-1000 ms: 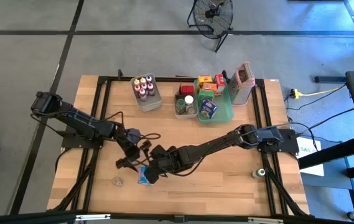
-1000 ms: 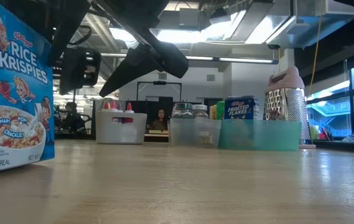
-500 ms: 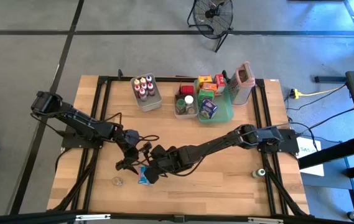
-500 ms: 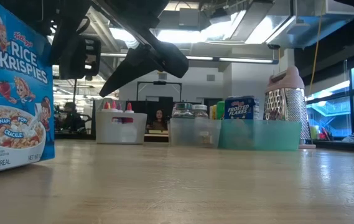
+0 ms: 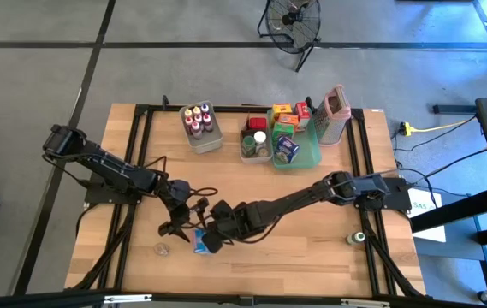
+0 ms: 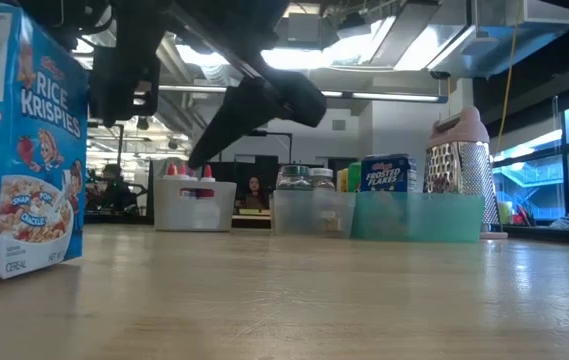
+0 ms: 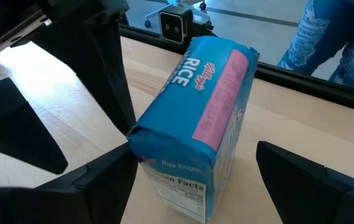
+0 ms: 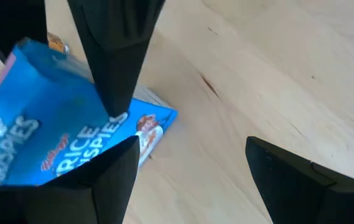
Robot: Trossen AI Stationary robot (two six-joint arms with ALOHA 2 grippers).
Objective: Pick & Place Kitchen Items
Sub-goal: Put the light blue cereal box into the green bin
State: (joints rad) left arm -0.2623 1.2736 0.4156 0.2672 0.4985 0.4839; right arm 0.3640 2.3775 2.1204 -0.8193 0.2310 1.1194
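- The blue Rice Krispies box (image 5: 198,242) stands upright on the tabletop (image 5: 311,248) at about 7 o'clock from the middle, near the front edge.
- Left pincer (image 7: 192,180) is spread wide, one finger (image 7: 96,180) on each side of the box; whether either finger touches it I cannot tell.
- Right pincer (image 8: 189,174) is also wide and holds nothing; it hangs just at 3 o'clock of the box, with the box beside one finger (image 8: 108,180).
- At 12 o'clock on the tabletop sit a clear bin (image 5: 201,127) of red-capped bottles, a second bin (image 5: 256,141) with jars, and a teal tray (image 5: 294,137) of boxes.
- A grater (image 6: 457,165) stands at 1 o'clock, just beside the tray.
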